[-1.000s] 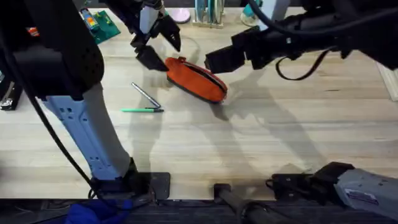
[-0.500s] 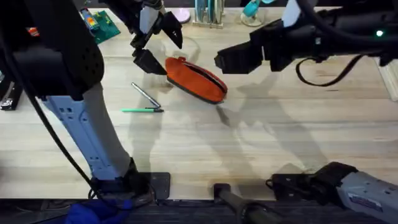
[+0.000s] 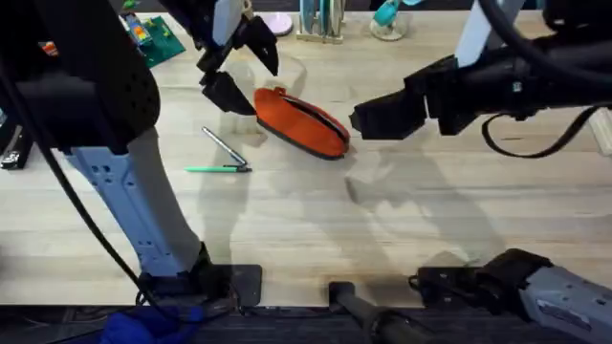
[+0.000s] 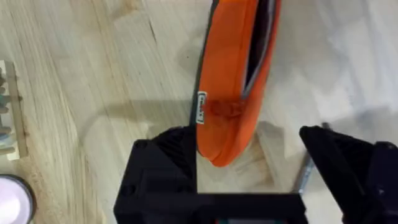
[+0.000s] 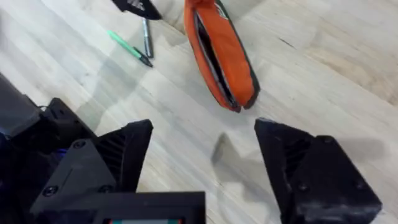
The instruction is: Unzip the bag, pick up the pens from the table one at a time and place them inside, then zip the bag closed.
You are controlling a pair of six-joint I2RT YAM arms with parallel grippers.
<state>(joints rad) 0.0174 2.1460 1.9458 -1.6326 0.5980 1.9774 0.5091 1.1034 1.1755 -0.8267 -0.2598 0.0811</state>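
Note:
The orange bag (image 3: 301, 122) lies slanted on the table (image 3: 402, 220), its zipper parted into a dark slit (image 5: 210, 53). My left gripper (image 3: 244, 75) is open and straddles the bag's far-left end (image 4: 227, 118) without closing on it. My right gripper (image 3: 368, 119) hangs open and empty just right of the bag's near end, above bare wood (image 5: 205, 162). The green pen (image 3: 218, 169) and the silver pen (image 3: 225, 146) lie together left of the bag, meeting in a V. They also appear in the right wrist view, green pen (image 5: 127, 48) and silver pen (image 5: 146, 34).
Along the far edge stand a green circuit board (image 3: 153, 38), a pink round object (image 3: 277, 21), a small rack (image 3: 320, 19) and a teal item (image 3: 387, 14). A black object (image 3: 14, 143) sits at the left edge. Bare wood lies in front of the bag.
My right gripper has drawn back to the right and slightly toward the front, away from the bag. The left gripper, bag and pens have stayed put.

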